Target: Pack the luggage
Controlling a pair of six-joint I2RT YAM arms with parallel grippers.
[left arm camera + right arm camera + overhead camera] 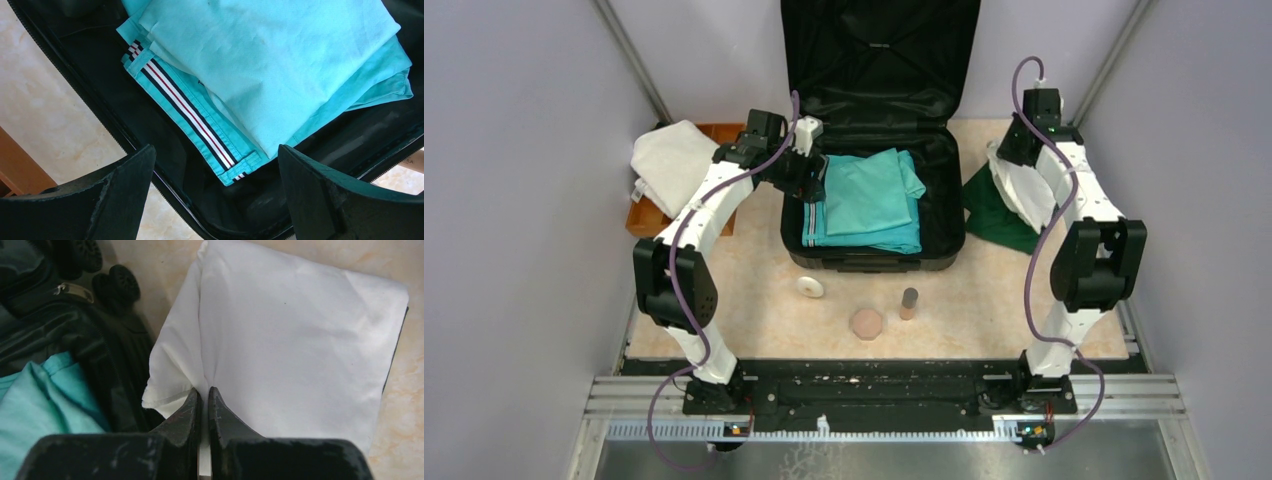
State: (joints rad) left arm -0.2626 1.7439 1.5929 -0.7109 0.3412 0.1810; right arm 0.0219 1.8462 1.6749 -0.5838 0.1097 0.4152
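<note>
Pinching a fold of white cloth, my right gripper sits beside the luggage. I see the left gripper spread wide over teal clothes inside.

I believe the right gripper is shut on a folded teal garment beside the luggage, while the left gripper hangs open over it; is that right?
Not quite: the right wrist view shows the right gripper shut on a folded white cloth, not a teal one. It does lie beside the luggage, and the left gripper hangs open over it.
</note>
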